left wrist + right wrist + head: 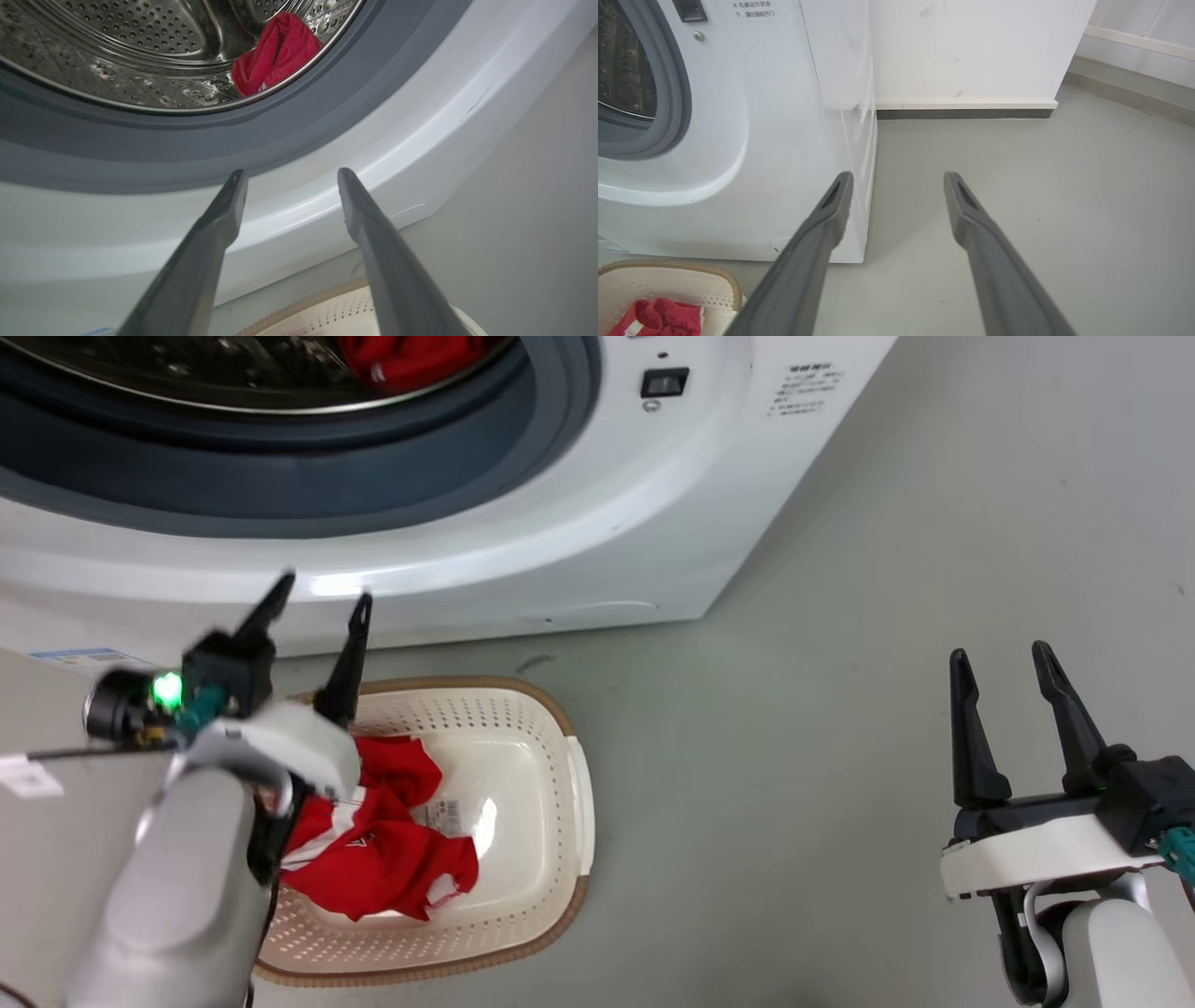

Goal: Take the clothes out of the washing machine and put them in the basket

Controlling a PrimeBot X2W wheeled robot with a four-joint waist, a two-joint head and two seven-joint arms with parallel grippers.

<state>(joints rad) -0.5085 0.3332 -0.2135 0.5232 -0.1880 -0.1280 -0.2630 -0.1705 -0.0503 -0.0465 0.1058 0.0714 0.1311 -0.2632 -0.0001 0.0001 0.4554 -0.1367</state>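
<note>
The left gripper (321, 593) holds its two dark fingers spread apart with nothing between them. It sits at the middle left of the head view, tips over the white front of the washing machine (560, 523). Just below it, at the lower left, stands the cream basket (581, 803) with a brown rim. A red garment (373, 859) with white trim lies crumpled inside, partly behind the forearm. In the left wrist view a second red garment (275, 53) rests in the perforated steel drum (140, 56), near its rim and the grey door seal (233, 140), at upper centre. The right gripper (999, 655), lower right, is likewise spread and empty over grey floor (794, 756), well apart from the basket.
</note>
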